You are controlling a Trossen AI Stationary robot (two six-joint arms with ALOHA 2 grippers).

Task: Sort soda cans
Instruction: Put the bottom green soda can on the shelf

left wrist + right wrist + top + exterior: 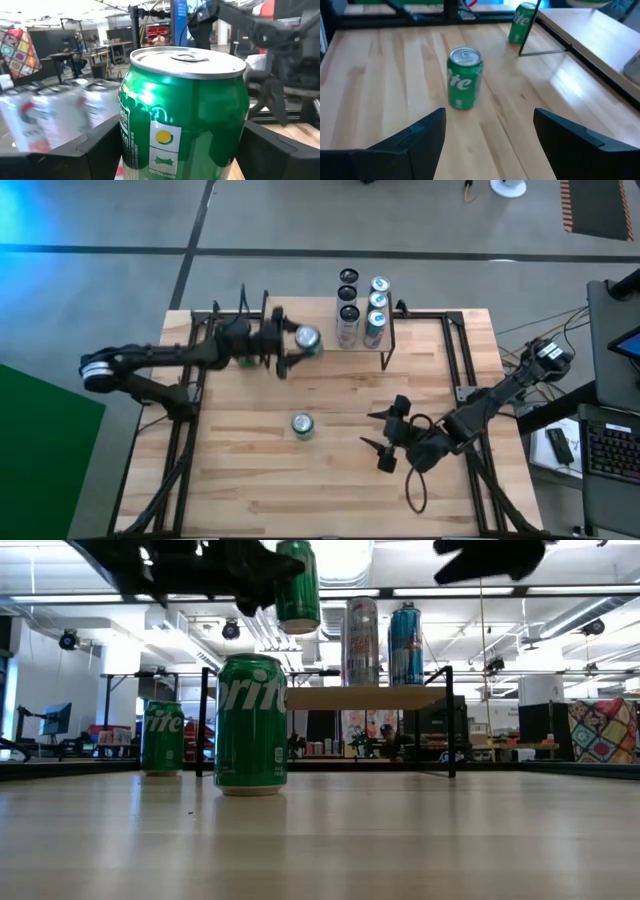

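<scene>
My left gripper [296, 344] is shut on a green soda can [308, 338] held high over the table's far middle; in the low view this can [297, 585] hangs above the others. A second green can [302, 424] stands upright on its base at the table's middle. A third green can [162, 738] stands farther left, near the left arm. Three silver-white cans with black tops [348, 294] and three pale blue cans [377, 301] stand in two rows on a raised shelf [365, 698] at the far edge. My right gripper [379, 430] is open and empty, right of the middle can [464, 78]. My left gripper pinches the green can's side wall [150, 150] between its two fingers [97, 147], one on each side of the body. The fingers come level from the table's left. The can stands upright in the hold, top up, lifted clear of the table.
The shelf rests on thin black legs [386, 348] beside the held can. Black frame rails run along the table's left and right sides [465, 370]. Bare wood lies across the near half of the table [300, 490].
</scene>
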